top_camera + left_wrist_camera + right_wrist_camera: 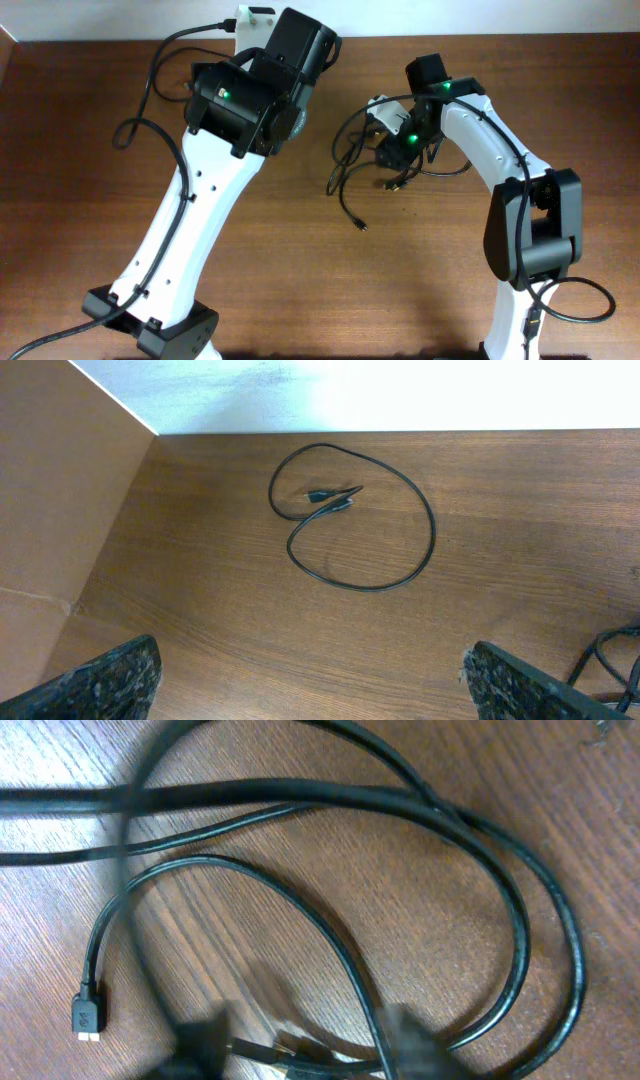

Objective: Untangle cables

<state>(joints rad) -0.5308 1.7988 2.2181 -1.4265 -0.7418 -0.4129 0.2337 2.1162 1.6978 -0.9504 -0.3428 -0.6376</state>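
At the upper left of the overhead view, the left end effector (312, 650) hangs with its jaws spread wide and nothing in them. It is above one cable (330, 497) that lies alone in a tidy loop near the back wall, its plugs tucked inside the loop. That one looks sorted to me. At centre frame the other cables (300, 792) lie crossed in a tangle on the worktop (300, 270), with one plug (362, 226) trailing toward the bottom. The right end effector (305, 1045) sits low over that tangle, fingers partway apart with strands between them. I can't see a firm grip on anything. I'd have it close on a single strand near a plug, not where two cross. Then it should draw that strand slowly toward bare wood, watching that the rest doesn't drag along.
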